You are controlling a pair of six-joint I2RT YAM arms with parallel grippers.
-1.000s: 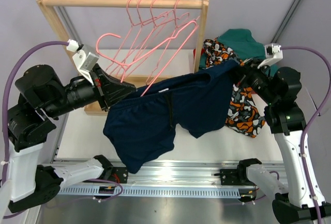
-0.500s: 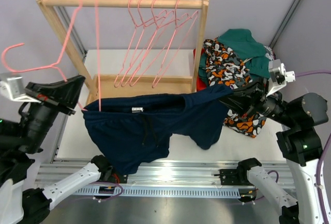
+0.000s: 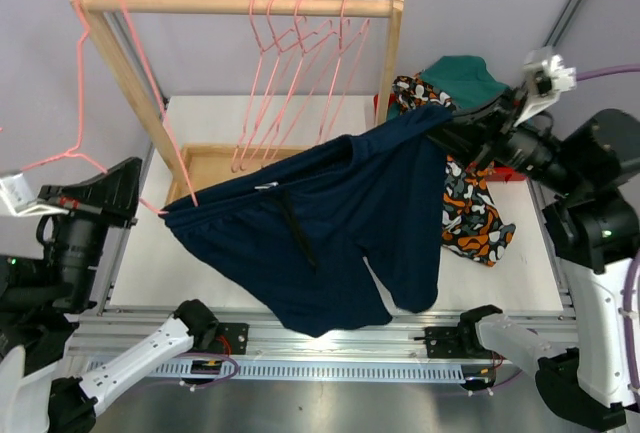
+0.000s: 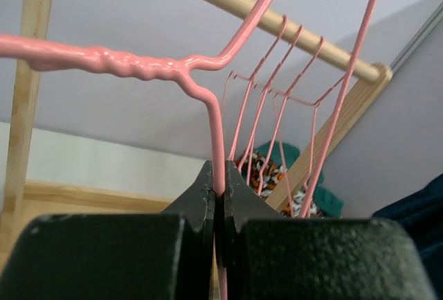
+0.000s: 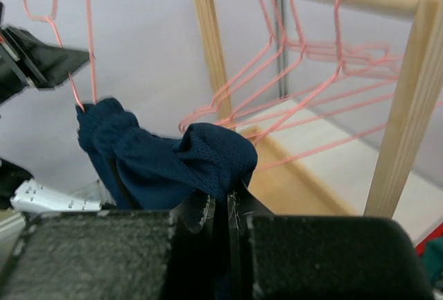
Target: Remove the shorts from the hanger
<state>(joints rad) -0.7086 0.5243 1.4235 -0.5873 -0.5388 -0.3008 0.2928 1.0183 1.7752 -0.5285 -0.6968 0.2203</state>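
The navy shorts (image 3: 340, 223) hang stretched in the air above the table. Their left waistband corner is caught on the lower tip of a pink wire hanger (image 3: 150, 83). My left gripper (image 3: 138, 193) is shut on that hanger's wire (image 4: 138, 64), raised at the left beside the rack. My right gripper (image 3: 447, 118) is shut on the other end of the waistband, raised at the right. In the right wrist view the navy shorts (image 5: 180, 158) bunch over my right gripper (image 5: 228, 199), with the hanger (image 5: 88, 37) at their far end.
A wooden rack (image 3: 240, 3) stands at the back with several pink hangers (image 3: 300, 63) on its bar. Camouflage shorts (image 3: 470, 208) and teal shorts (image 3: 465, 78) lie piled at the right, under my right arm.
My right gripper has risen and drawn back with the waistband, and the shorts now slope up to the right. The left arm has turned the hanger, whose free shoulder end now rises by the rack's left post.
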